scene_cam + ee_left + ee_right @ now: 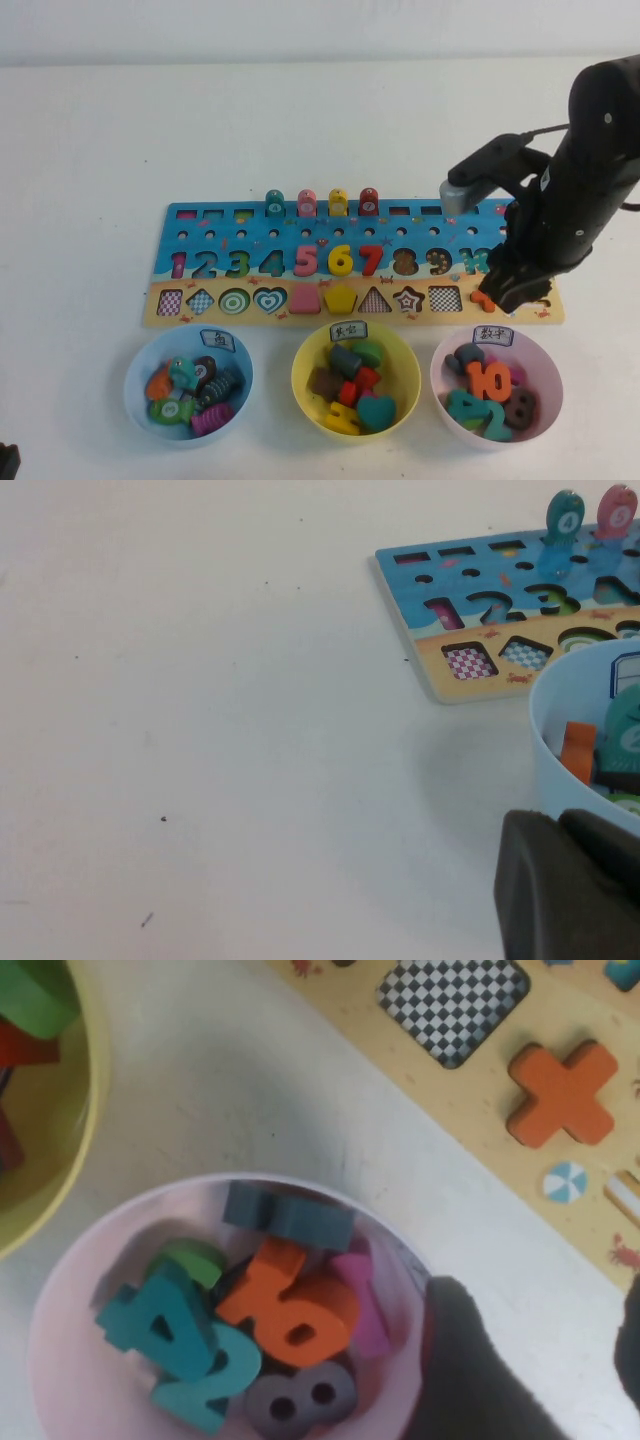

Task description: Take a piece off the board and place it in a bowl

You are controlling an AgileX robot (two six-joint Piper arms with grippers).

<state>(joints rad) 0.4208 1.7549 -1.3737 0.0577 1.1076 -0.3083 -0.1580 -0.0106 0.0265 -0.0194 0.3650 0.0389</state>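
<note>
The orange cross piece [560, 1093] lies in the tan strip of the board [480, 1090], next to a checkered slot. In the high view it [485, 298] peeks out beside my right gripper [512, 290], which hangs over the right end of the board [320, 232]. In the right wrist view my right gripper [545, 1360] is open and empty, apart from the piece, with one finger over the pink bowl's rim. The yellow bowl [300, 375] with its white label [348, 329] stands in front of the board's middle; its edge shows in the right wrist view [60, 1160]. My left gripper [558, 825] is shut and empty at the table's near left corner [5, 462].
A pale pink bowl [437, 375] of number pieces sits just below my right gripper, also in the right wrist view [70, 1310]. A light blue bowl [130, 385] stands at the left, close to my left gripper [555, 715]. Four coloured pegs [322, 203] stand on the board's far edge.
</note>
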